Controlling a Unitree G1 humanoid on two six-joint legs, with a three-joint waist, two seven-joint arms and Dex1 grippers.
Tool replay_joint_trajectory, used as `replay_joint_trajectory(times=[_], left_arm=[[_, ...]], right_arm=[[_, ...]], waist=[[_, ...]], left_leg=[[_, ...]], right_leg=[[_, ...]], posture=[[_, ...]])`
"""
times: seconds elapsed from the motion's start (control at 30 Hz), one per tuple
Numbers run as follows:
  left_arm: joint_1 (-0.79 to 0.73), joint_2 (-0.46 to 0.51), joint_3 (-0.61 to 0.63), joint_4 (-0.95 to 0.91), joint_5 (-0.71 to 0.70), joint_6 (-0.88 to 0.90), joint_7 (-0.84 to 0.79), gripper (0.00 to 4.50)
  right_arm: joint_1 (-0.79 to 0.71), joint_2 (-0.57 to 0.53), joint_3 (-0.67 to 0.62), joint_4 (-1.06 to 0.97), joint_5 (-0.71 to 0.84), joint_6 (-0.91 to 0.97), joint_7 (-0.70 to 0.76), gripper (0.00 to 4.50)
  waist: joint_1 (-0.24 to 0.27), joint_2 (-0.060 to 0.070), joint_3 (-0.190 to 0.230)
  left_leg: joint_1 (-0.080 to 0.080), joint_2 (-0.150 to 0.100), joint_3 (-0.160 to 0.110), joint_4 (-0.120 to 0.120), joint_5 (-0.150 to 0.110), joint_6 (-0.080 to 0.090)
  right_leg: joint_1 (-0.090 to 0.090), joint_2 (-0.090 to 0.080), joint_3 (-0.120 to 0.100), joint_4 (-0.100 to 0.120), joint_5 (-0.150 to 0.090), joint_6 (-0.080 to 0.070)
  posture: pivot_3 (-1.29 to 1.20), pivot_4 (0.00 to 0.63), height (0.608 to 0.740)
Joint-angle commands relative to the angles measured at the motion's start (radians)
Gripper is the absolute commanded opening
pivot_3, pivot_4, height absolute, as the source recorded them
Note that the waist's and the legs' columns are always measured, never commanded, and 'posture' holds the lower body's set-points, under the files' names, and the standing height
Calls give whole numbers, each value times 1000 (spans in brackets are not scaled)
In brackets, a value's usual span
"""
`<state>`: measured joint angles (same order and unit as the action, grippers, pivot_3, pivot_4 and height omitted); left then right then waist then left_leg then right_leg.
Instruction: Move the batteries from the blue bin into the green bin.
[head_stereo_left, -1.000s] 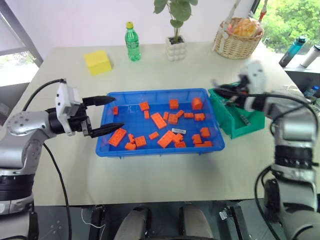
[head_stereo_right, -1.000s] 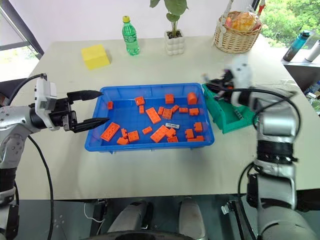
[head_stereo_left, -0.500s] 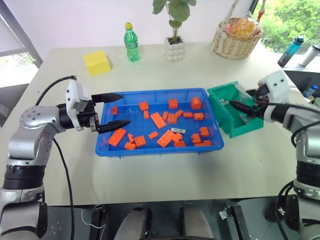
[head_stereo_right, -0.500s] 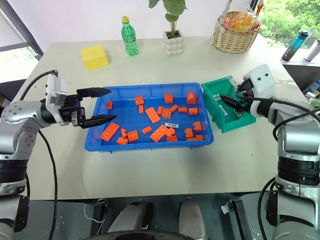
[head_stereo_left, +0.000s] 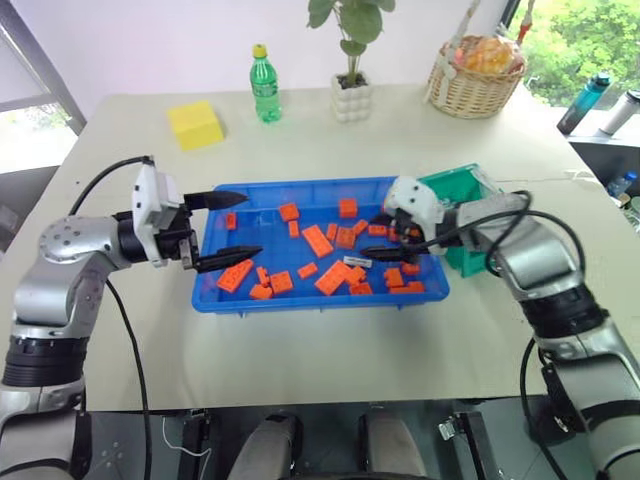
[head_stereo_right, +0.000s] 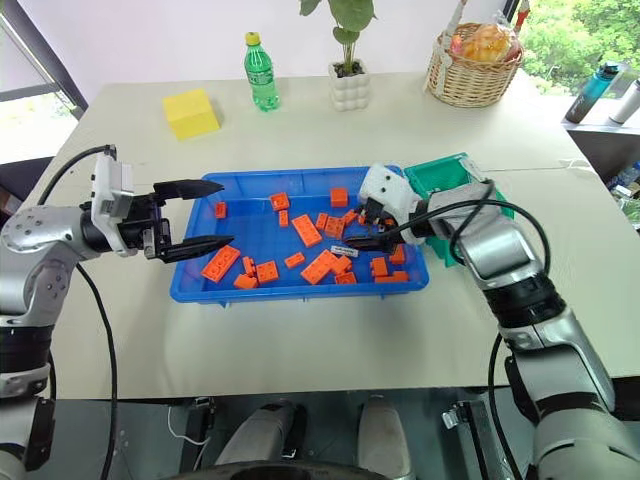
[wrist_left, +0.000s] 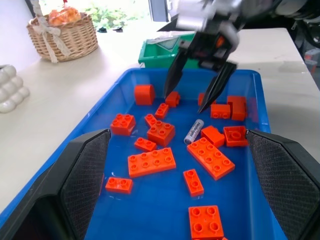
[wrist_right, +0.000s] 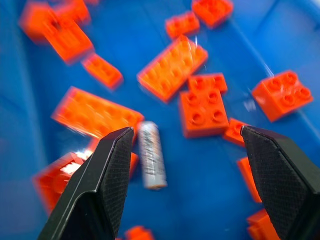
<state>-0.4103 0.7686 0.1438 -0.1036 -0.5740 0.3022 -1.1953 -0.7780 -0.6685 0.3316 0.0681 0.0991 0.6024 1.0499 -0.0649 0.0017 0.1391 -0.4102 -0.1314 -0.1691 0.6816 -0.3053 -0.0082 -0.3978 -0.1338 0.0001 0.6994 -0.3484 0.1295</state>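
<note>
The blue bin sits mid-table, scattered with orange bricks. One of the batteries, a small silver-white cylinder, lies among them right of centre. It also shows as the battery in the right wrist view. My right gripper hangs open just above it, fingers straddling it without touching. My left gripper is open and empty over the blue bin's left rim. The green bin stands against the blue bin's right end, partly hidden by my right arm.
At the back of the table are a yellow block, a green bottle, a white plant pot and a wicker basket. Orange bricks crowd round the battery.
My right gripper has swung left from over the green bin to above the battery in the blue bin, tipping downward, fingers apart. The left gripper has moved slightly right.
</note>
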Motion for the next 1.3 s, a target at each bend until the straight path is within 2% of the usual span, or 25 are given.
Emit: replay_joint_trajectory(times=[0.03, 0.2, 0.4, 0.5, 0.6, 0.67, 0.7, 0.87, 1.0, 1.07, 1.27, 1.3], left_arm=[[15, 23, 50, -44, -16, 4, 14, 4500], [44, 32, 72, -75, -27, 17, 34, 4500], [62, 37, 84, -98, -33, 28, 45, 4500], [53, 38, 80, -92, -31, 30, 45, 4500], [38, 38, 72, -85, -31, 32, 45, 4500], [33, 37, 69, -83, -31, 33, 43, 4500], [29, 36, 65, -78, -30, 32, 40, 4500], [21, 33, 56, -76, -33, 37, 32, 4500], [20, 33, 48, -66, -34, 35, 21, 4500], [20, 33, 45, -57, -31, 30, 14, 4500], [-3, 23, 25, -27, -19, 20, -1, 4500], [-10, 20, 19, -21, -16, 18, -3, 4500]], right_arm=[[-32, 25, 34, 59, -39, -79, 21, 3520], [-52, 50, 63, 167, -101, -183, 25, 3520], [-44, 61, 54, 152, -100, -185, 57, 3520], [-34, 65, 58, 175, -110, -198, 62, 2710], [-18, 61, 53, 157, -104, -187, 75, 1418], [-11, 60, 44, 139, -99, -173, 76, 402], [-7, 57, 29, 121, -92, -158, 70, 86], [11, 19, -99, -20, -16, -5, 45, 94], [-4, -67, -341, -123, 82, 212, -36, 94], [6, -128, -421, -127, 85, 263, -80, 94], [122, -221, -494, -115, 67, 272, -174, 94], [148, -223, -490, -116, 63, 259, -186, 594]], waist=[[-3, 0, 0], [-4, 0, 0], [-4, 0, 0], [-4, 0, 0], [-3, 0, 0], [-3, 0, 0], [-3, 0, 0], [-2, 0, 0], [7, 0, 0], [17, 0, 0], [21, 0, 0], [21, 0, 0]], left_leg=[[0, 0, 0, 0, 0, 0], [0, 0, 0, 0, 0, 0], [0, 0, 0, 0, 0, 0], [0, 0, 0, 0, 0, 0], [0, 0, 0, 0, 0, 0], [0, 0, 0, 0, 0, 0], [0, 0, 0, 0, 0, 0], [0, 0, 0, 0, 0, 0], [0, 0, 0, 0, 0, 0], [0, 0, 0, -1, 0, 0], [0, -1, 0, -1, 0, 0], [0, -1, 1, -1, 0, 0]], right_leg=[[0, 0, 0, 0, 0, 0], [-1, 0, 0, 0, 0, 0], [-1, 0, 0, 0, 0, 0], [-1, 0, 0, 0, 0, 0], [-1, 0, 0, 0, 0, 0], [-1, 0, 0, 0, 0, 0], [-1, 0, 0, 0, 0, 0], [-1, 0, 0, 0, 0, 0], [0, 0, 0, -1, 0, 0], [0, 0, 0, -1, 0, 0], [1, 0, 0, -4, 0, 0], [1, -1, 0, -3, 0, 0]], posture=[[0, 150, 737], [0, 150, 737], [0, 150, 737], [0, 150, 737], [0, 150, 737], [0, 150, 737], [0, 150, 737], [0, 150, 737], [0, 150, 737], [0, 150, 737], [0, 150, 737], [0, 150, 737]])
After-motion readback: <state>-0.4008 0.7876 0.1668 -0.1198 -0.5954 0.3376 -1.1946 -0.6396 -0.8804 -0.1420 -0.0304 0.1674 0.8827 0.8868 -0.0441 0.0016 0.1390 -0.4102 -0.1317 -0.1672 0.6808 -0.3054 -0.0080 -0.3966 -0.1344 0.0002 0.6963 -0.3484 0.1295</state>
